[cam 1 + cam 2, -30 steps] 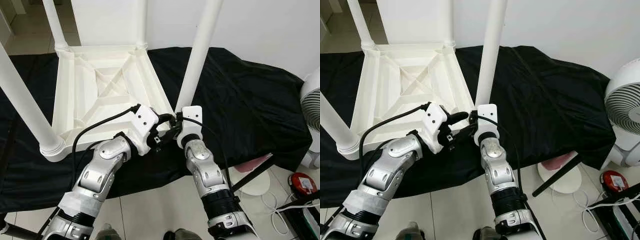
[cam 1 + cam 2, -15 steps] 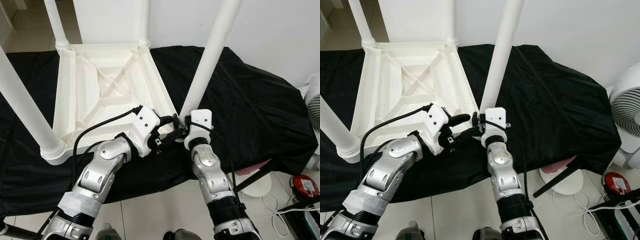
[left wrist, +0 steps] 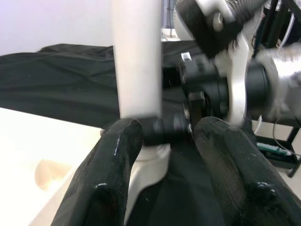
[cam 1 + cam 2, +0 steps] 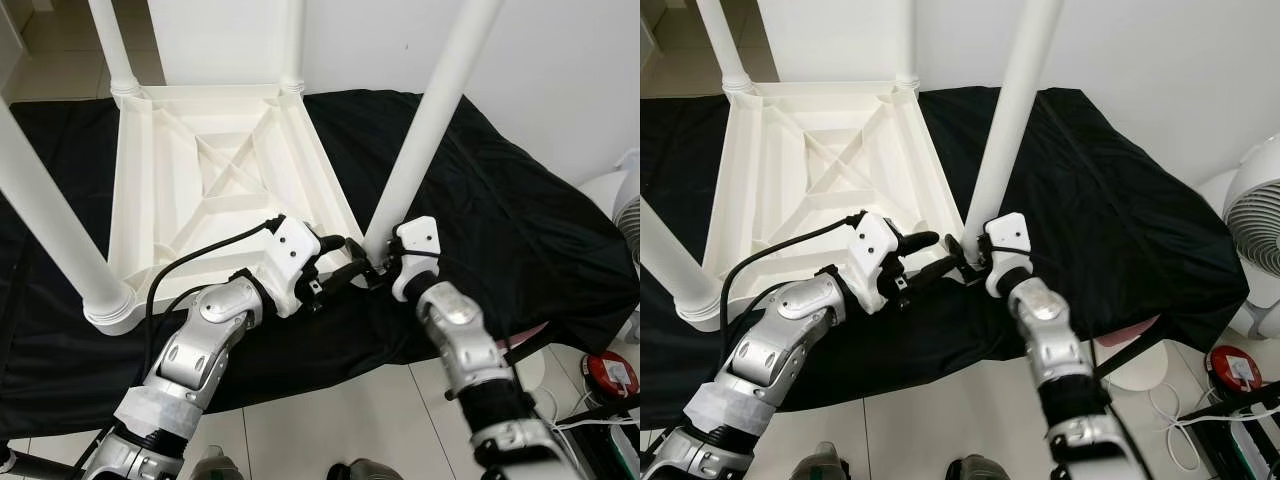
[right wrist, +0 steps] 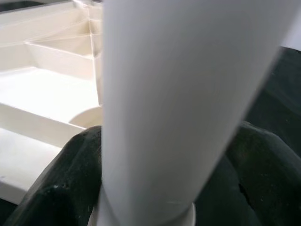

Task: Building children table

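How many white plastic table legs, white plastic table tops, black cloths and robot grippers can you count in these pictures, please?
White plastic table legs: 4
Upturned white plastic table top: 1
Black cloth: 1
Robot grippers, left gripper and right gripper, both at the near right leg's base: 2
Total: 8

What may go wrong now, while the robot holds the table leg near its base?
1. The right pincer grips the near leg only at its bottom, so the tall leg may tilt in its corner socket.
2. The left pincer is open very close by, so the two may collide.
3. The upturned table lies on loose black cloth and may slide.
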Available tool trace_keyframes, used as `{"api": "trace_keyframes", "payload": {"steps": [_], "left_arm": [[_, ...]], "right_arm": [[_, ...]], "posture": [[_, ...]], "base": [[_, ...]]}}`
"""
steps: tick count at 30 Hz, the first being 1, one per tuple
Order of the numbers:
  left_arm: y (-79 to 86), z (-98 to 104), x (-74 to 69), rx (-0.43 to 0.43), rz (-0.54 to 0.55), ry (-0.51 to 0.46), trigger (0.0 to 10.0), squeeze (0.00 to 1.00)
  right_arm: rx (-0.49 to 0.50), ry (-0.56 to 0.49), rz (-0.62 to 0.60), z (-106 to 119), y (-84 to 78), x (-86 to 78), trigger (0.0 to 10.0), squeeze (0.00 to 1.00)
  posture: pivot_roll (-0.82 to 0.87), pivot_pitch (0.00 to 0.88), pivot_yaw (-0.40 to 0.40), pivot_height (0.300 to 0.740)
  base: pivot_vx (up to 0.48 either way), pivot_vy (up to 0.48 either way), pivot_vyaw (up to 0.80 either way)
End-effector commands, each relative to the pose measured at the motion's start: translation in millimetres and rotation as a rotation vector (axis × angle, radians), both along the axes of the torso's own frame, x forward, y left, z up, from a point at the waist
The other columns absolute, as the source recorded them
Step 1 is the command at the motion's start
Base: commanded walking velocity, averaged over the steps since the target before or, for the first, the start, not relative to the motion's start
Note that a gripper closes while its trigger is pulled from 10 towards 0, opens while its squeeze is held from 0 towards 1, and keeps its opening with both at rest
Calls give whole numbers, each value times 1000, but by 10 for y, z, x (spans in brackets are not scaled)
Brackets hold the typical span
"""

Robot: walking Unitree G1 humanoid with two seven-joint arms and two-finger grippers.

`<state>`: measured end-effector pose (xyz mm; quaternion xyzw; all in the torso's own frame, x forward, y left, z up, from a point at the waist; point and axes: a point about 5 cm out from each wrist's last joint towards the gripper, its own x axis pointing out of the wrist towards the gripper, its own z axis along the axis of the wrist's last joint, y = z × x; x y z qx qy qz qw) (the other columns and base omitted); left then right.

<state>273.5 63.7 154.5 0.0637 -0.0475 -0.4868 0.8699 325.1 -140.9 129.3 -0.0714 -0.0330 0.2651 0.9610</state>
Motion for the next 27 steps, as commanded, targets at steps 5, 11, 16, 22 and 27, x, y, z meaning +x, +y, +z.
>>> {"api": "trace_keyframes", "payload": {"steps": [5, 11, 16, 22, 27], "left_arm": [[-21, -16, -44, 46, -64, -8, 10000, 0], [29, -24, -44, 61, -54, -9, 10000, 0], [54, -21, -52, 63, -47, -6, 10000, 0], [58, -28, -65, 65, -48, 0, 10000, 0], [55, -21, -61, 63, -46, 0, 10000, 0]], "right_arm": [[12, 15, 127, 52, -97, 42, 10000, 0], [-24, 59, 277, 42, -115, 68, 4235, 0], [-64, 61, 313, 18, -160, 96, 0, 0], [-66, 79, 328, 22, -247, 124, 0, 0], [-55, 81, 329, 8, -262, 96, 0, 0]], "posture": [[69, 0, -89, 740], [85, 0, -85, 740], [90, 0, -81, 740], [90, 0, -82, 740], [90, 0, -84, 740]], "base": [[0, 0, 0], [0, 0, 0], [0, 0, 0], [0, 0, 0], [0, 0, 0]]}}
